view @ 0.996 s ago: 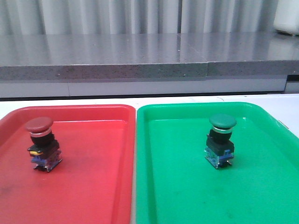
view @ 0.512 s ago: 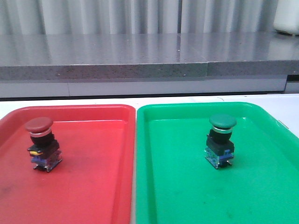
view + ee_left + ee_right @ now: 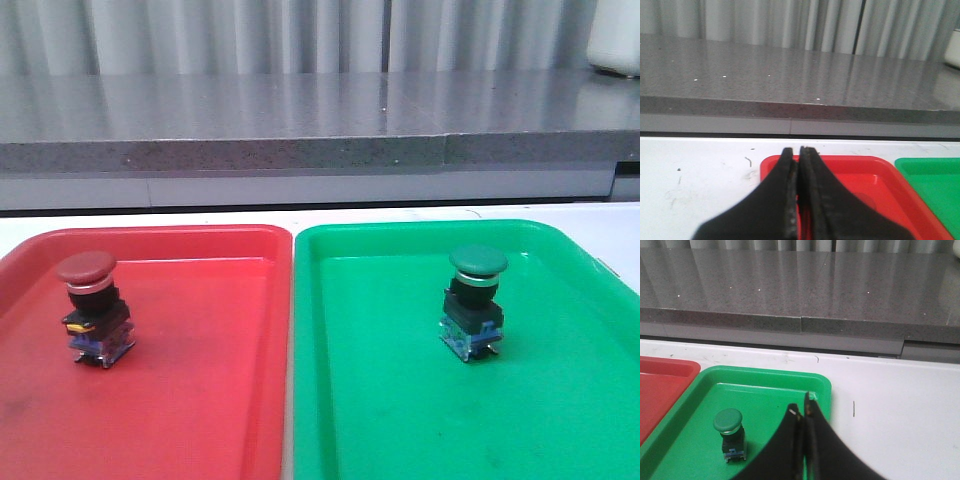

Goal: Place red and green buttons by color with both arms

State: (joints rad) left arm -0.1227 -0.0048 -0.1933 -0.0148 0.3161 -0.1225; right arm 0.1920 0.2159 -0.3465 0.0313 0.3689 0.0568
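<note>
The red button, with a dark-red mushroom cap, stands upright in the red tray near its left side. The green button stands upright in the green tray, also seen in the right wrist view. My left gripper is shut and empty, pointing level towards the red tray; the red button is hidden there. My right gripper is shut and empty, apart from the green button, over the green tray. Neither gripper shows in the front view.
The two trays lie side by side on a white table. A grey stone ledge runs along the back with grey curtains behind. A white object stands at the far right on the ledge.
</note>
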